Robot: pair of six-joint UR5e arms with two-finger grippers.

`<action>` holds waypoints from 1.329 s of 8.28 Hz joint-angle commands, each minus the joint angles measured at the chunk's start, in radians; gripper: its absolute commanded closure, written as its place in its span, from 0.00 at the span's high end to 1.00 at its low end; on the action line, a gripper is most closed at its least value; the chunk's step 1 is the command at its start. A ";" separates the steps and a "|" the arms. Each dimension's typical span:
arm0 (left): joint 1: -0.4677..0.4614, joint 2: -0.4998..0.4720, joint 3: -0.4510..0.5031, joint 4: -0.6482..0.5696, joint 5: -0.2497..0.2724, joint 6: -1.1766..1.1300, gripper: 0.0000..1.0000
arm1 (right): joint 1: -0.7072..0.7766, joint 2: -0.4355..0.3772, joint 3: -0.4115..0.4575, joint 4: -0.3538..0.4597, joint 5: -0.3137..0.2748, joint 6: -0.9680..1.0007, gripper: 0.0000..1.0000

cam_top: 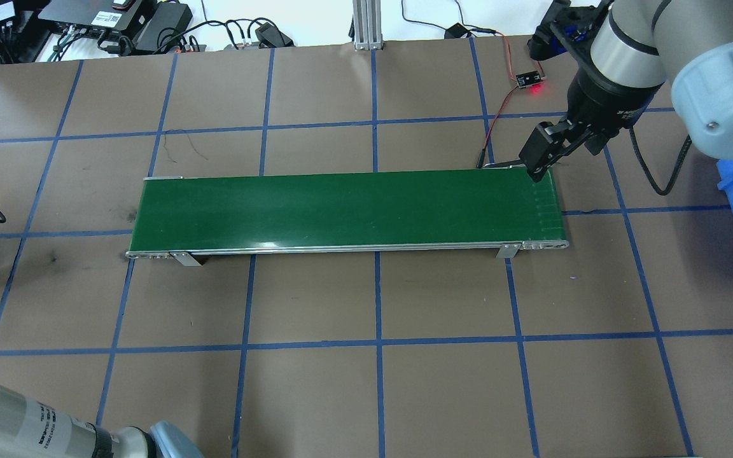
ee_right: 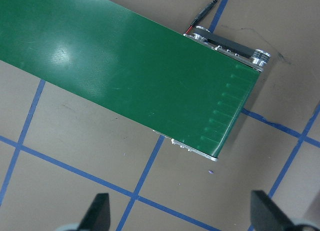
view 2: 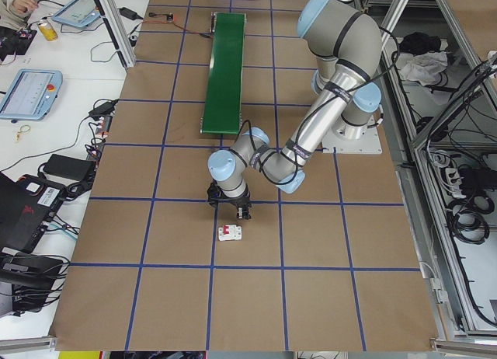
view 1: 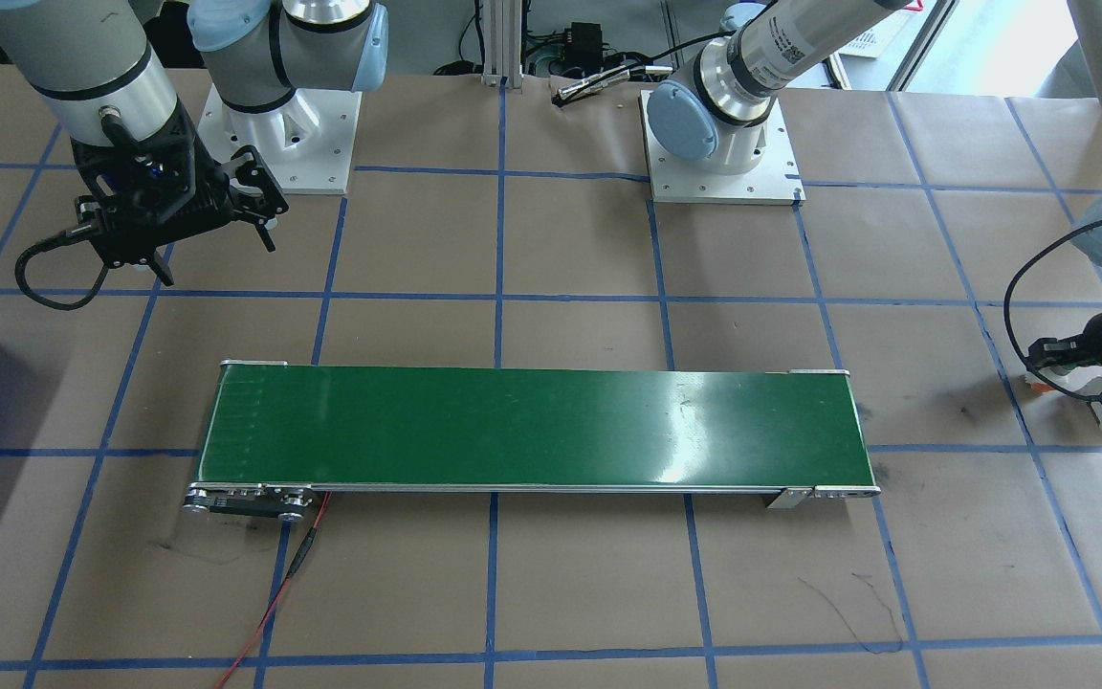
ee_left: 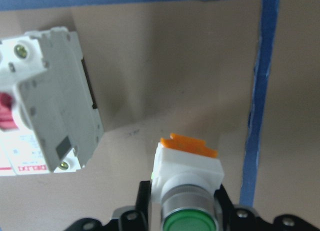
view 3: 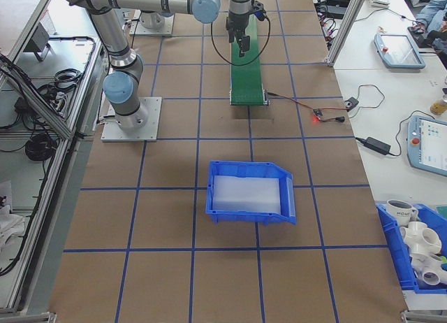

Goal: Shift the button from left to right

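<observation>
Green-capped button (ee_left: 187, 190) sits between the left gripper (ee_left: 181, 211) fingers at the bench's left end, off the conveyor; the fingers flank its white body and look pinched on it, though the contact faces are mostly hidden. Risk one, a judgement: the hold is high on the body near the metal collar, so the button could tilt or slip on lift. Risk two: the white circuit breaker (ee_left: 47, 98) lies just beside it, and a sideways sweep could clip it. The left arm is folded low, wrist pointing down at the brown paper of the bench (cam_top: 315, 299), gripper close to the surface. Moving right, the green conveyor belt (cam_top: 347, 210) lies bare between the arms; a drop near its edge could roll the button off. The right gripper (ee_right: 180, 216) hovers above the belt's right end, fingers spread wide and holding nothing, wrist tilted down. The blue bin (view 3: 251, 191) sits well beyond on the right.
</observation>
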 commanded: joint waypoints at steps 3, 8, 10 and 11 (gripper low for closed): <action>-0.071 0.247 0.014 -0.267 -0.170 -0.104 0.00 | 0.001 0.000 0.000 -0.001 0.006 0.000 1.00; -0.498 0.340 0.014 -0.297 -0.304 -0.665 0.00 | -0.001 0.001 0.000 -0.001 0.003 0.000 1.00; -0.540 0.300 0.008 -0.283 -0.333 -0.672 0.00 | -0.001 0.001 0.000 0.001 0.000 -0.006 1.00; -0.541 0.271 0.009 -0.278 -0.330 -0.666 0.00 | -0.001 0.001 0.000 -0.001 0.000 -0.020 1.00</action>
